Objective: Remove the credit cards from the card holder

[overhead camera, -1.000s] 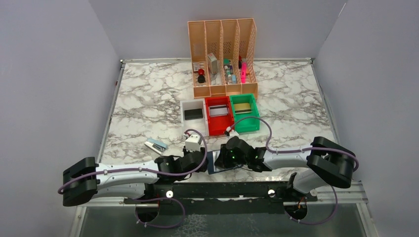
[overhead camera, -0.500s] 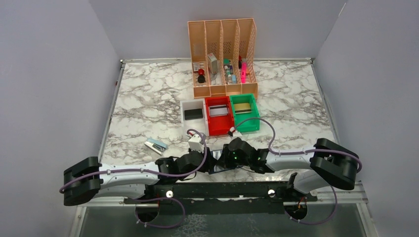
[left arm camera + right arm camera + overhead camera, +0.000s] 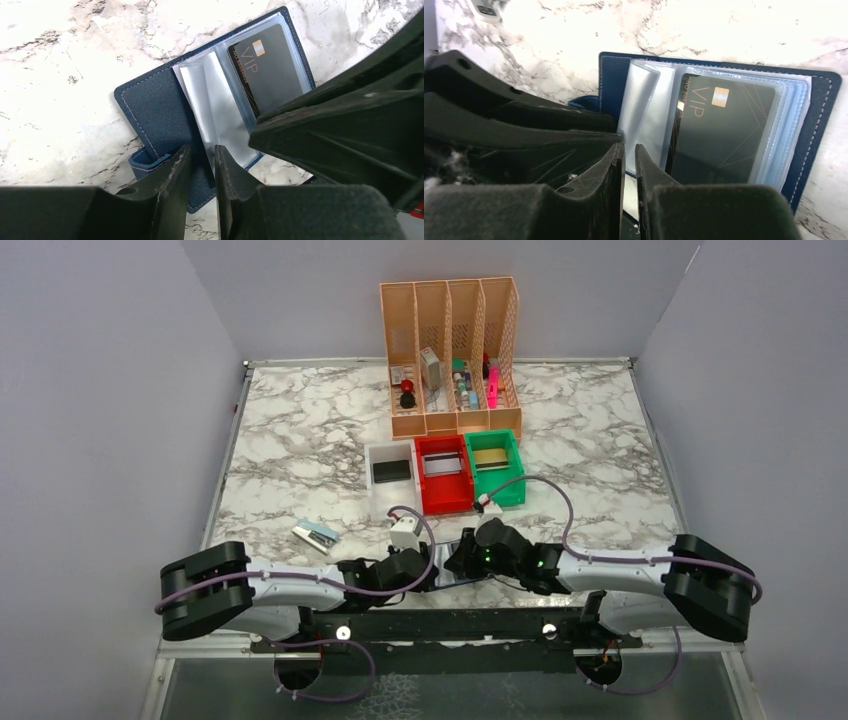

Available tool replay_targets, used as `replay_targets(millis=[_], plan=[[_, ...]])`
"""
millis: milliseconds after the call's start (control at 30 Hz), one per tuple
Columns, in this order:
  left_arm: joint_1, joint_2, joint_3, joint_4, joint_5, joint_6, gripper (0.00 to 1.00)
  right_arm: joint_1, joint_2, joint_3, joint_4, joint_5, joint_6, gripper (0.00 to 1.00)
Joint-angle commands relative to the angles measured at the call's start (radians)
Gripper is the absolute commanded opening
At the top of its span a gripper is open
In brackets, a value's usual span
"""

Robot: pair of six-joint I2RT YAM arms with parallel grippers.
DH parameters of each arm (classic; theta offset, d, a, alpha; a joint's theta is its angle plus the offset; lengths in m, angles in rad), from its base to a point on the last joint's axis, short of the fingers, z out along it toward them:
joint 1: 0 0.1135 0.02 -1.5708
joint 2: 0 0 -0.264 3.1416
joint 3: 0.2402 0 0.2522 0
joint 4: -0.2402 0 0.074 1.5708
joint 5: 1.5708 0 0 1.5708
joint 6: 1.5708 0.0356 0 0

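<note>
Extraction of a last black card [image 3: 272, 70] is in hand, I judge (other cards already lie in the bins [image 3: 445, 502]). Opened flat, the holder [image 3: 150, 110] lies at the near edge of the surface [image 3: 300, 440], midway along, with the card in a clear pocket. Left fingers [image 3: 172, 175] stand narrow astride the holder's near edge; I cannot tell whether they grip. Right fingers [image 3: 611, 170], nearly together, hover empty over the holder. The next move calls for pinning the cover and drawing the card out.

The black card [image 3: 272, 70] in the card holder [image 3: 155, 115] reads "VIP" (thin letters); smaller print perhaps begins "NO".
</note>
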Motion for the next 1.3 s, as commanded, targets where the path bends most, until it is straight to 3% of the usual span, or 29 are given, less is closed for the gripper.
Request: replay_targets(millis=[0, 333, 700, 1267], plan=[[-0.003, 0.037, 0.02, -0.016, -0.018, 0.005, 0.27, 0.005, -0.1, -0.008, -0.103, 0.096, -0.023, 0.2], [-0.003, 0.126, 0.121, -0.107, -0.011, 0.076, 0.26, 0.003, -0.156, -0.015, -0.371, 0.373, 0.077, 0.28], [-0.003, 0.235, 0.222, -0.255, -0.038, 0.141, 0.19, -0.001, -0.143, -0.03, -0.358, 0.372, 0.035, 0.36], [-0.003, 0.145, 0.172, -0.312, -0.035, 0.207, 0.12, -0.003, -0.181, 0.008, -0.424, 0.345, 0.02, 0.37]])
